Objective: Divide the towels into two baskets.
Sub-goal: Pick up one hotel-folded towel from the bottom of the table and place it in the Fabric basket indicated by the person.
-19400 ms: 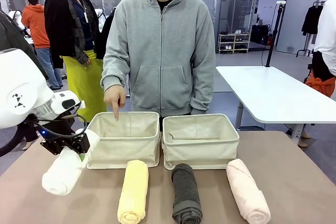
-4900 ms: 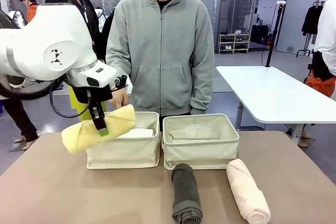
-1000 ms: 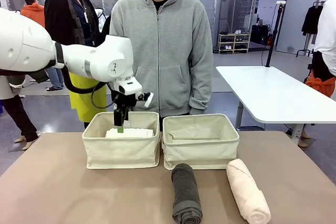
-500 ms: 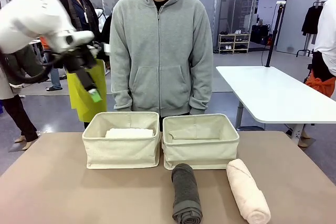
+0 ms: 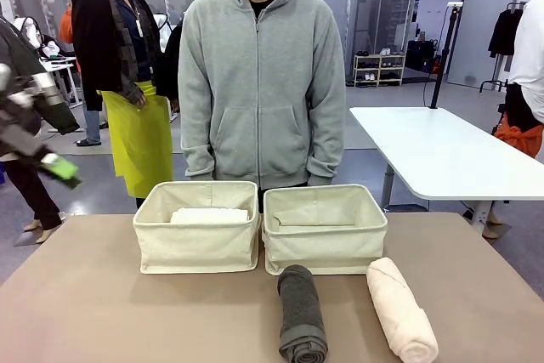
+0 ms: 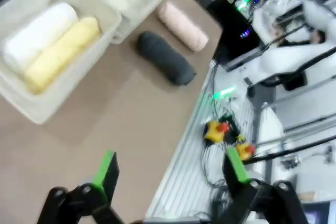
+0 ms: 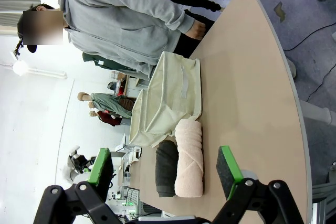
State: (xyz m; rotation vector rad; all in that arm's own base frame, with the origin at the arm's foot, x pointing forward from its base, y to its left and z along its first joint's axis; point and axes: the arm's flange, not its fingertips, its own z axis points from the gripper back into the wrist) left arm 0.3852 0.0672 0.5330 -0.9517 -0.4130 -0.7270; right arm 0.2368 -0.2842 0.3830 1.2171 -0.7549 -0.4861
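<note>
Two towels [image 6: 60,53] fill one basket [image 6: 31,114]; left gripper [image 6: 171,167] and right gripper [image 7: 165,165] gape empty, so you fetch the grey towel [image 5: 302,316] at 6 o'clock next.

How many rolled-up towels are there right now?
4. The white towel and the pale yellow towel lie side by side in the left basket; the dark grey towel and the pale pink towel lie on the table near the right basket.

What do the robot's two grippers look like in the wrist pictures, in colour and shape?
The left gripper and the right gripper look alike. Each has two black jointed fingers with round pivots at the links, and each finger ends in a flat bright green pad.
</note>
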